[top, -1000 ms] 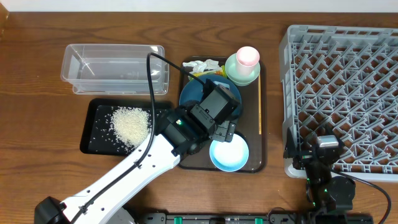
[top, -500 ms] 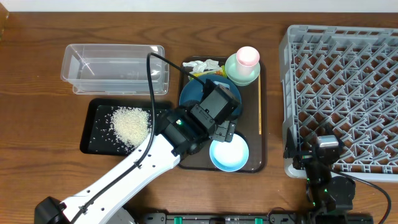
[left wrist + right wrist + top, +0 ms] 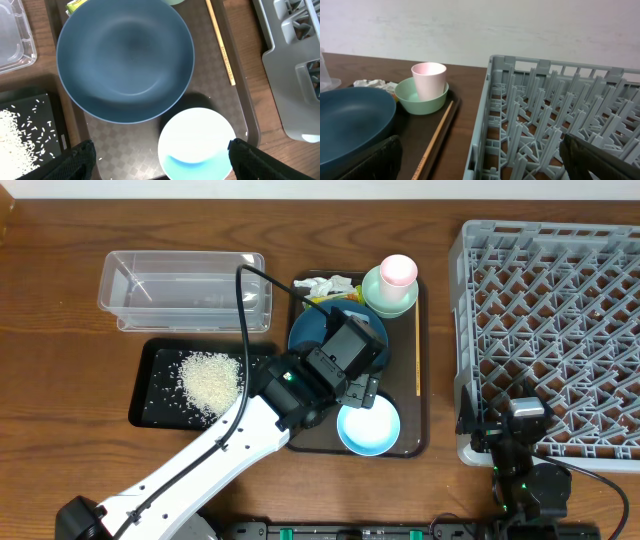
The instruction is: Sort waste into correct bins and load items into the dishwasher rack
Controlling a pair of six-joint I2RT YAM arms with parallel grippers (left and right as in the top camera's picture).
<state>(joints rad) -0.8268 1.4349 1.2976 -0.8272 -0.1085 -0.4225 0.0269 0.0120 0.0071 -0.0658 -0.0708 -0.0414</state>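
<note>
The dark-blue bowl point(image 3: 308, 330) point(image 3: 125, 60) and the light-blue bowl point(image 3: 368, 429) point(image 3: 197, 137) sit on the brown serving tray point(image 3: 422, 330). The pink cup point(image 3: 398, 270) point(image 3: 429, 80) stands inside the mint bowl point(image 3: 385, 300) point(image 3: 420, 102) at the tray's back. The tissue point(image 3: 325, 283) and yellow wrapper point(image 3: 317, 299) lie behind the dark-blue bowl. The rice point(image 3: 210, 378) lies in the black tray point(image 3: 150, 370). The clear container point(image 3: 185, 288) holds nothing. My left gripper point(image 3: 350, 372) point(image 3: 160, 160) is open above the two bowls. My right gripper point(image 3: 520, 420) point(image 3: 480, 160) is open at the rack's point(image 3: 550, 330) front-left corner.
A wooden chopstick point(image 3: 417, 350) point(image 3: 220, 45) lies along the brown tray's right side. The grey rack fills the right of the table. The left arm stretches from the front left across the black tray's corner.
</note>
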